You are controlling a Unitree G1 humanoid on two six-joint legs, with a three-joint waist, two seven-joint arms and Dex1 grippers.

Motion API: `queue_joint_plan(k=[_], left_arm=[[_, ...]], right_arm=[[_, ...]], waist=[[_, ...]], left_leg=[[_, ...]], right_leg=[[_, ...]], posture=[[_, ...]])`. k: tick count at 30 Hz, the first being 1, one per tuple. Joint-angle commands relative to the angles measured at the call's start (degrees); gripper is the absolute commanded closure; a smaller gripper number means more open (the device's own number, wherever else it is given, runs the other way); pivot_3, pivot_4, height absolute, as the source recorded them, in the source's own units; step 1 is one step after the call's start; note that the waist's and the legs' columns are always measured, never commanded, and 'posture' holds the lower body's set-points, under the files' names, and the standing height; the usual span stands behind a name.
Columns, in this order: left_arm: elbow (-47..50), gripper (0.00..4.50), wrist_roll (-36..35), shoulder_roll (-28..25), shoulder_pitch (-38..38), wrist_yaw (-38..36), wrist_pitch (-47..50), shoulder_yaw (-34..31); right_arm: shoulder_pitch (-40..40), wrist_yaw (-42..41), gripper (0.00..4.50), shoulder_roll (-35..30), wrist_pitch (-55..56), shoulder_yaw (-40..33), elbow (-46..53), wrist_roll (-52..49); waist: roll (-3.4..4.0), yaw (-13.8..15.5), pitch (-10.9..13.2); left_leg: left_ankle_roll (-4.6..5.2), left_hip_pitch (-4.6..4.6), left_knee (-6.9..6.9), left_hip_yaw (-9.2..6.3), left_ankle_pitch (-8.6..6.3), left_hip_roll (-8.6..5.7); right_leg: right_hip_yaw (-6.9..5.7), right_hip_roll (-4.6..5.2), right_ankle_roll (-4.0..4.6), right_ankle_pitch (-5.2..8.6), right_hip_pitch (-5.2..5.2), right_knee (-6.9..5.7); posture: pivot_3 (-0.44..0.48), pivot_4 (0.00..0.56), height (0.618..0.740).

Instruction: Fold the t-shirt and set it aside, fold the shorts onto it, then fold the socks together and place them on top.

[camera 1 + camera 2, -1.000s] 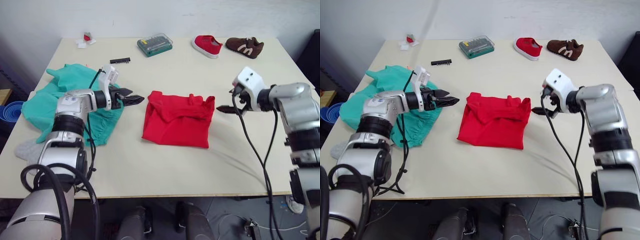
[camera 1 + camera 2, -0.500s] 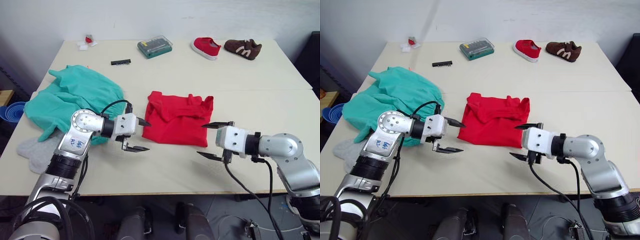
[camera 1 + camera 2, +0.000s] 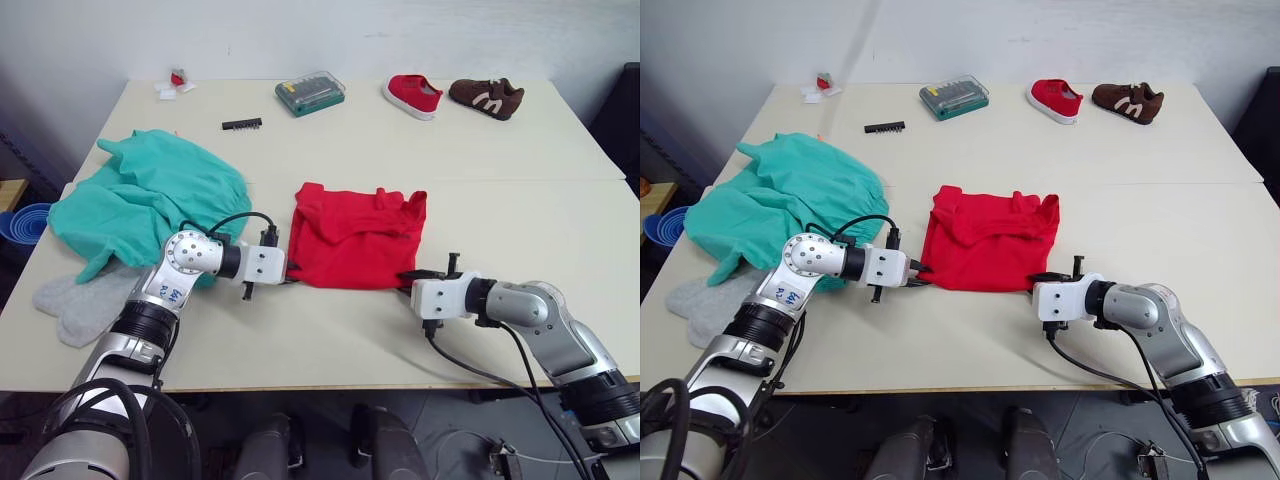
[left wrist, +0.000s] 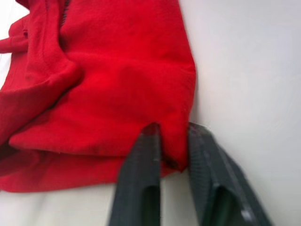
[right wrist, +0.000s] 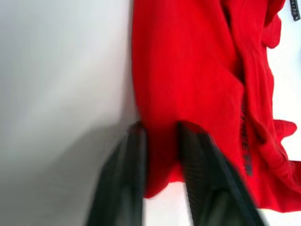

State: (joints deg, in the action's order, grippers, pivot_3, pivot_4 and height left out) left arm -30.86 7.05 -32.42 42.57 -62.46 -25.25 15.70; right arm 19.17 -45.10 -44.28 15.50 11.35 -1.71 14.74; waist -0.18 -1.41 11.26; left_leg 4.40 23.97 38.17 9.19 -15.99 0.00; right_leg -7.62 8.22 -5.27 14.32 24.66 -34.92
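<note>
Both grippers have dropped from beside the t-shirt point(image 3: 356, 237) to the bench top and closed in on its near edge since a second ago, one at each near corner.

Going left to right: the socks point(image 3: 75, 305) lie flat at the bench's point(image 3: 330, 335) left edge, partly under the shorts point(image 3: 150, 198), which sit in a loose heap toward the left edge, both waiting for their later turns. The left gripper point(image 3: 284, 278) lies low on the bench, and its wrist view shows its fingers point(image 4: 141, 160) pinching the t-shirt's near left corner with red cloth between them. The t-shirt rests in the middle of the bench, already folded to a rough rectangle with the collar side toward the far edge. The right gripper point(image 3: 408, 279) mirrors this at the near right corner, its fingers point(image 5: 195, 155) closed over the hem. Holding both near corners at once probably sets up a short drag of the folded shirt toward the robot before letting go; the symmetric grip should keep the folded layers from sliding apart.
</note>
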Motion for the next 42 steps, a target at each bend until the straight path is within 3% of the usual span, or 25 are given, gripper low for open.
queue_joint_plan(k=[1, 6, 11, 18, 26, 27, 31, 36, 39, 42], left_arm=[[1.4, 4.48, -2.0, 0.5, -0.6, -0.7, 0.6, -0.5], [9.1, 4.48, -9.2, 0.0, -4.2, -6.2, 8.9, -1.7], [23.0, 4.48, -16.9, -4.4, -11.1, -13.2, 20.0, -2.4], [34.2, 4.48, -17.7, -8.3, -22.3, -11.2, 25.2, -3.3], [36.1, 4.48, -18.7, -8.6, -27.3, -9.2, 28.3, -3.8], [36.4, 4.25, -19.6, -8.5, -27.7, -8.9, 29.7, -4.3], [37.1, 3.27, -22.3, -10.3, -28.6, -10.2, 32.4, -6.4], [36.1, 1.63, -29.1, -16.5, -26.6, -16.7, 38.9, -10.8], [32.8, 0.73, -30.3, -15.1, -21.9, -14.6, 40.7, -12.7], [30.7, 0.73, -29.2, -12.7, -17.0, -13.3, 40.4, -12.2]], right_arm=[[-0.4, -0.3, 4.47, -0.2, 0.4, -0.5, 1.5, -0.7], [-3.0, -4.5, 4.47, -2.1, -0.7, -1.9, 5.9, -5.3], [-9.5, -9.7, 4.47, -5.6, -3.1, -4.6, 14.4, -12.8], [-21.9, -9.8, 4.47, -8.3, -4.2, -7.3, 24.0, -13.7], [-22.9, -7.3, 4.47, -6.1, -8.6, -8.1, 27.2, -14.9], [-23.2, -7.0, 4.49, -5.9, -9.9, -8.4, 27.6, -15.5], [-25.3, -8.9, 3.48, -7.3, -14.6, -10.6, 30.7, -19.8], [-28.6, -13.9, 1.68, -10.5, -27.0, -17.6, 37.7, -33.7], [-27.3, -12.8, 1.65, -10.3, -33.3, -20.9, 38.9, -39.9], [-22.8, -10.0, 1.65, -8.8, -39.6, -22.1, 38.4, -45.2]], waist=[[0.0, 0.0, 0.0], [0.0, 0.0, 0.0], [0.0, 0.0, 0.0], [0.0, 0.4, 0.0], [0.0, 1.4, 0.0], [0.01, 1.4, 0.0], [0.0, 1.5, 0.0], [0.01, 1.5, 0.0], [0.0, 2.1, 0.0], [0.0, 2.3, 0.0]], left_leg=[[0.04, 0.0, 0.0, 0.0, 0.02, 0.0], [0.13, 0.0, 0.01, -0.03, 0.07, 0.01], [0.14, 0.04, 0.03, -0.12, 0.07, 0.04], [-0.15, -0.08, 0.0, -0.18, -0.15, 0.03], [-0.28, -0.31, -0.11, -0.17, -0.22, 0.05], [-0.3, -0.32, -0.13, -0.17, -0.23, 0.05], [-0.34, -0.32, -0.15, -0.18, -0.25, 0.07], [-0.33, -0.32, -0.15, -0.18, -0.26, 0.1], [-0.31, -0.34, -0.14, -0.19, -0.28, 0.11], [-0.26, -0.37, -0.13, -0.19, -0.31, 0.1]], right_leg=[[-0.01, -0.01, 0.0, 0.0, 0.0, -0.07], [-0.03, -0.03, 0.0, 0.0, -0.05, -0.13], [-0.07, -0.07, -0.01, 0.0, -0.08, -0.09], [-0.04, -0.01, 0.0, 0.01, -0.18, 0.16], [0.03, 0.06, 0.12, 0.08, -0.29, 0.17], [0.03, 0.06, 0.14, 0.09, -0.28, 0.17], [0.0, 0.04, 0.19, 0.12, -0.26, 0.13], [0.0, 0.02, 0.2, 0.13, -0.27, 0.16], [0.01, 0.03, 0.22, 0.14, -0.29, 0.19], [0.03, 0.04, 0.2, 0.12, -0.35, 0.25]], posture=[[0.0, 0.15, 0.74], [0.0, 0.15, 0.74], [0.0, 0.15, 0.74], [0.0, 0.15, 0.74], [0.0, 0.15, 0.74], [0.0, 0.15, 0.74], [0.0, 0.15, 0.74], [0.0, 0.15, 0.74], [0.0, 0.15, 0.74], [0.0, 0.15, 0.74]])
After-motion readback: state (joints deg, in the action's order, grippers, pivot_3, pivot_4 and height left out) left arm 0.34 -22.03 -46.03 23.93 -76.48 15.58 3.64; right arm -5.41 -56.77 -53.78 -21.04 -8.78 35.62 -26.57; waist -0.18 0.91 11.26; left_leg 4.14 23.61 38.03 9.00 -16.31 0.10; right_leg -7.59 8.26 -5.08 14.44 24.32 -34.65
